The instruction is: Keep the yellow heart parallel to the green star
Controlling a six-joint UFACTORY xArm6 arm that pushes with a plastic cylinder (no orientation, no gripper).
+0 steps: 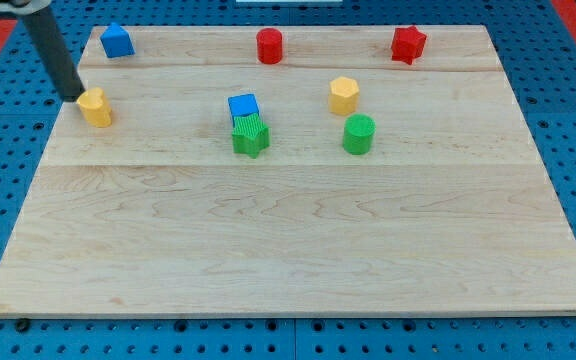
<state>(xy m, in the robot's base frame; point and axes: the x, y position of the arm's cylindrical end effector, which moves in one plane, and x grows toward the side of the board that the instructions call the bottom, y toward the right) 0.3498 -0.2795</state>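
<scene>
Camera view: your bare rod's tip (pixel 73 97) holds nothing, touching the yellow heart (pixel 95 106) at the view's left; push gently toward the view's bottom, level with the green star (pixel 250 135).

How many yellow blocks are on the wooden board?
2. The yellow heart block sits near the view's left edge, touching my tip. The yellow hexagon block sits right of centre, just above the green round block. None look hidden.
</scene>
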